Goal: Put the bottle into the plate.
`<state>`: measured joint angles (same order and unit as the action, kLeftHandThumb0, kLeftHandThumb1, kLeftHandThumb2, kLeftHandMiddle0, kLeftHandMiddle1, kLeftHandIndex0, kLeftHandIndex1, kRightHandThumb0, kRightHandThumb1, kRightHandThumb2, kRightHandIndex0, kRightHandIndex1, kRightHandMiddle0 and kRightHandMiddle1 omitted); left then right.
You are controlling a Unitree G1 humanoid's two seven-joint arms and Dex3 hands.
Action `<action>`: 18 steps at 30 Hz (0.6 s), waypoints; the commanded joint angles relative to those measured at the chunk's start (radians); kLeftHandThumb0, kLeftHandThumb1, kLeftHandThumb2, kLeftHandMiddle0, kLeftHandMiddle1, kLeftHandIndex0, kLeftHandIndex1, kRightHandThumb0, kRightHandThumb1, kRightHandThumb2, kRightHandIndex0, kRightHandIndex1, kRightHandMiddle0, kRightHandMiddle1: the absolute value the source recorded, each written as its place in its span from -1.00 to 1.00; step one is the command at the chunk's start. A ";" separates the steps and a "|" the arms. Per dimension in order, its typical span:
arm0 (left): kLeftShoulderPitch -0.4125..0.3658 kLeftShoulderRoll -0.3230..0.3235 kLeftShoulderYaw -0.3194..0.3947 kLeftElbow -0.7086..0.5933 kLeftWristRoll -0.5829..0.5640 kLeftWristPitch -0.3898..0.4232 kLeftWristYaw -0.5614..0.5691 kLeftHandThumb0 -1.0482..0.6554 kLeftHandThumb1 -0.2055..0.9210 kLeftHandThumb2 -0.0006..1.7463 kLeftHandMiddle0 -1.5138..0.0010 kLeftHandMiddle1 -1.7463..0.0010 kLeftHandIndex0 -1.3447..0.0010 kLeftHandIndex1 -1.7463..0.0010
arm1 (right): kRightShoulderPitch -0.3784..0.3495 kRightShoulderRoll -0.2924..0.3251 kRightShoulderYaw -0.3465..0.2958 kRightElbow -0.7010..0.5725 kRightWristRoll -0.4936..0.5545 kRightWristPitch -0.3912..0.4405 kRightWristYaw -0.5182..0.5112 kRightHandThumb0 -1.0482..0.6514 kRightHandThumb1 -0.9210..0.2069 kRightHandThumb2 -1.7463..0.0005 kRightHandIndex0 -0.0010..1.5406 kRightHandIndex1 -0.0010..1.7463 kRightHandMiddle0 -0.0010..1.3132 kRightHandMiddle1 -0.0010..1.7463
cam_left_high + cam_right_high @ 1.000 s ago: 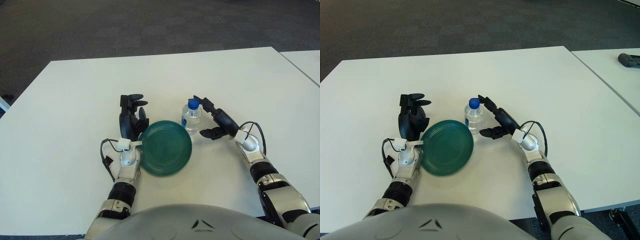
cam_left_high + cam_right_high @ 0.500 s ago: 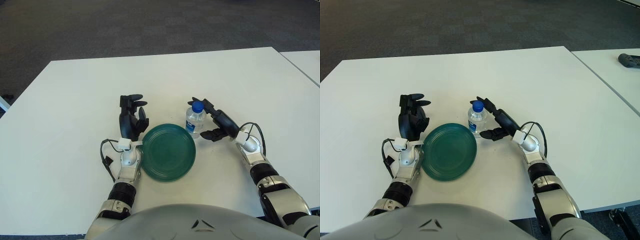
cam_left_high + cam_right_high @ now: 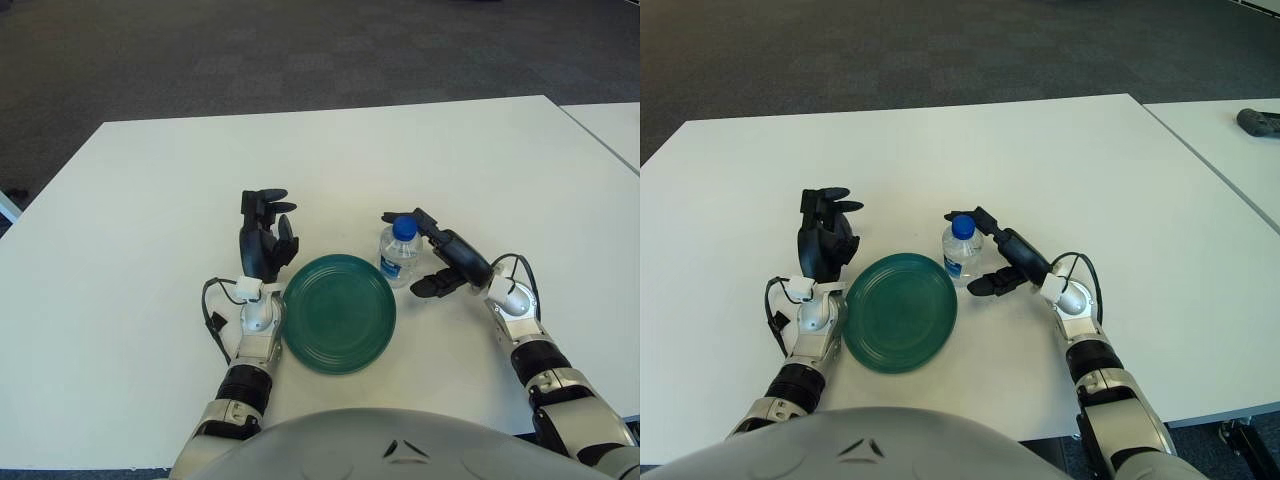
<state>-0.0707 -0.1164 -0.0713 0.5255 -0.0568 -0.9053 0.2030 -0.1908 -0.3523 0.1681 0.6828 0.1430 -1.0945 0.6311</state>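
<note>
While the small water bottle (image 3: 400, 252) is standing upright on the white table (image 3: 150, 200), just off the upper right rim of the green plate (image 3: 339, 313), the right hand (image 3: 440, 256) is reaching around it with fingers spread, not clamping it; the left hand (image 3: 263, 236) is showing open-fingered beside the plate's left edge; wide bare tabletop is lying beyond; a second table's corner (image 3: 1230, 125) is carrying a dark object (image 3: 1259, 120).

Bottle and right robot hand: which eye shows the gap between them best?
Right eye view: the bottle stands beside the plate, with the right robot hand spread open around it and gaps visible. In the left eye view the fingers crowd the bottle more.
</note>
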 commanded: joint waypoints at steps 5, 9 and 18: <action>0.017 -0.093 0.009 0.048 -0.026 -0.006 -0.006 -0.92 1.00 -0.22 0.70 -0.85 0.66 -0.71 | 0.093 -0.085 -0.012 -0.044 0.089 0.015 0.107 -1.00 -1.00 0.88 -0.79 -0.19 -1.00 0.01; 0.016 -0.087 0.013 0.051 -0.023 -0.008 -0.006 -0.92 1.00 -0.23 0.71 -0.85 0.66 -0.72 | 0.090 -0.058 -0.031 -0.015 0.061 -0.032 0.077 -1.00 -1.00 0.86 -0.77 -0.23 -1.00 -0.02; 0.015 -0.077 0.021 0.054 -0.037 -0.013 -0.026 -0.94 1.00 -0.20 0.72 -0.88 0.64 -0.74 | 0.081 -0.044 -0.047 0.002 0.038 -0.052 0.055 -1.00 -1.00 0.84 -0.72 -0.20 -1.00 -0.01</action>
<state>-0.0752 -0.1154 -0.0604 0.5341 -0.0714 -0.9076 0.1866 -0.1177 -0.4157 0.1164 0.6593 0.1972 -1.1490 0.6895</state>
